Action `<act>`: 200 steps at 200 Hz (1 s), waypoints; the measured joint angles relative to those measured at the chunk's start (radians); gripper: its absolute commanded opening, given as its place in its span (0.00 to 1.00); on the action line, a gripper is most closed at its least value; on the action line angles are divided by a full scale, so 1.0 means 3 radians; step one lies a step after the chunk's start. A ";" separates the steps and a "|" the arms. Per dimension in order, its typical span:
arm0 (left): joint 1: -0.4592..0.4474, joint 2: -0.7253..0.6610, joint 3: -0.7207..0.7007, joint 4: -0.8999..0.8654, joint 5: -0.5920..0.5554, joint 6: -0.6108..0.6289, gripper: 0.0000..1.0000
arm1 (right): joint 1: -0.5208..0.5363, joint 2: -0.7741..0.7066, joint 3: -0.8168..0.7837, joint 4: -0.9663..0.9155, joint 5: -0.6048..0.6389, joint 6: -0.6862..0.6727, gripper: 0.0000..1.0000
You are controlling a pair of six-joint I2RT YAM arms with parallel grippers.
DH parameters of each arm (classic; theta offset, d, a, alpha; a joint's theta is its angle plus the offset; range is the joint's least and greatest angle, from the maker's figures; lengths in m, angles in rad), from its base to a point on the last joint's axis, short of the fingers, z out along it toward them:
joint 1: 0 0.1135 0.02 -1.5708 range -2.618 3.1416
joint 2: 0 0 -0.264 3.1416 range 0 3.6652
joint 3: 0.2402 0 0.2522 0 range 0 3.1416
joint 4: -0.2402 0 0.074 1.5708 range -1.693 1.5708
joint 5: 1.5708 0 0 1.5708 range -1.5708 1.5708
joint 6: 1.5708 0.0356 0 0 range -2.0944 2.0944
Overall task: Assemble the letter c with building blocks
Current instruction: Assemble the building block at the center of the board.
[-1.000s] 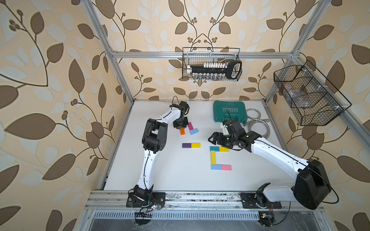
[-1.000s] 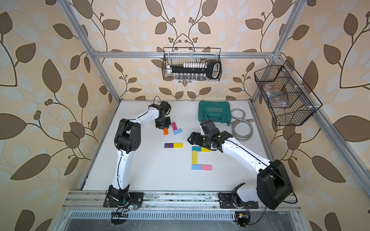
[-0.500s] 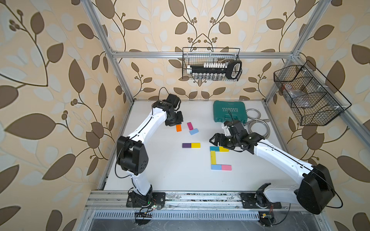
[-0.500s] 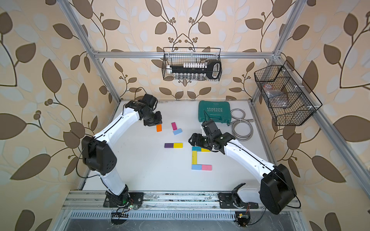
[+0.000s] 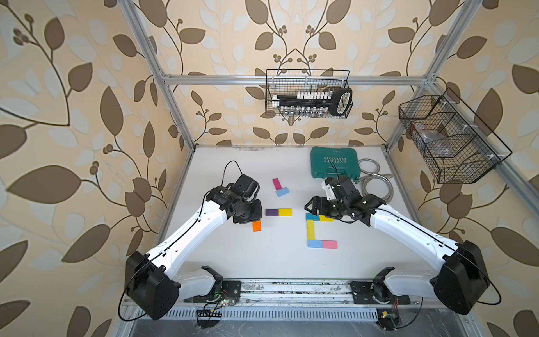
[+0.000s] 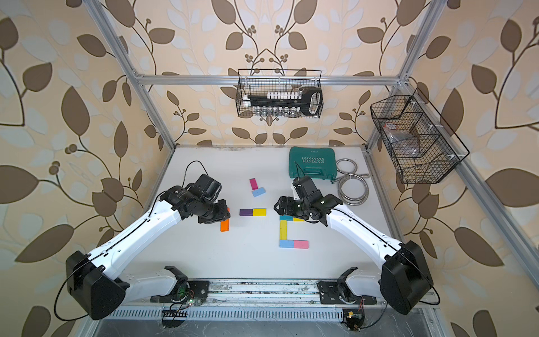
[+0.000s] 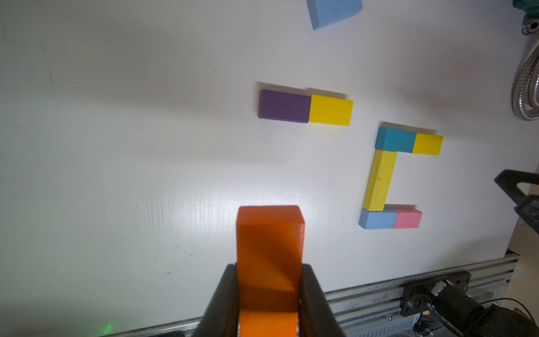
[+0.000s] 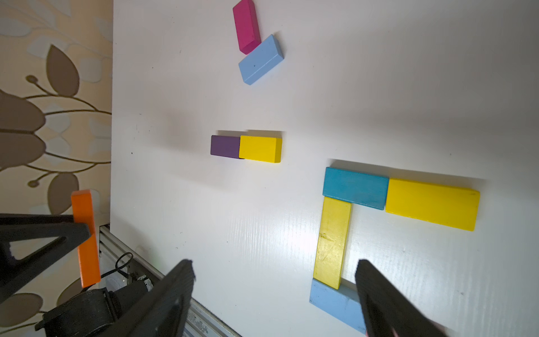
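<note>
I count ten building blocks: three yellow, two light blue, one each orange, magenta, purple, teal, pink. One green tool case, one hose beside it, two wire baskets.

Bright blocks on a white table, leaf-print wallpaper around.

Between the left gripper's black jaws is an orange block. Ahead of the right gripper's black jaws lie a yellow bar, a teal block, a yellow block, a light-blue block and a pink block. Farther from those jaws are a purple block, a second yellow block, a magenta block and a second light-blue block. The case is teal-green. The wallpaper is beige with brown and pale leaves.
</note>
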 measured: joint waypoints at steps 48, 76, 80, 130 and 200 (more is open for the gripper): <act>-0.0244 -0.0075 -0.0467 0.0118 -0.0069 -0.0261 0.14 | 0.0131 -0.0015 -0.0037 -0.0011 0.0078 0.0024 0.85; -0.0464 -0.0045 -0.0669 0.0314 -0.0089 -0.0408 0.14 | 0.0161 -0.0015 -0.0037 -0.0027 0.0120 0.0027 0.85; -0.0492 -0.0028 -0.0689 0.0345 -0.0089 -0.0430 0.14 | 0.0161 -0.0014 -0.0037 -0.0027 0.0122 0.0027 0.85; -0.0598 0.0418 -0.0731 0.0669 -0.0223 -0.0470 0.14 | 0.0161 0.0038 -0.0037 -0.0028 0.0167 0.0028 0.85; -0.0645 0.0919 -0.0643 0.0857 -0.0412 -0.0258 0.13 | 0.0161 0.0057 -0.0011 -0.0053 0.0198 0.0025 0.85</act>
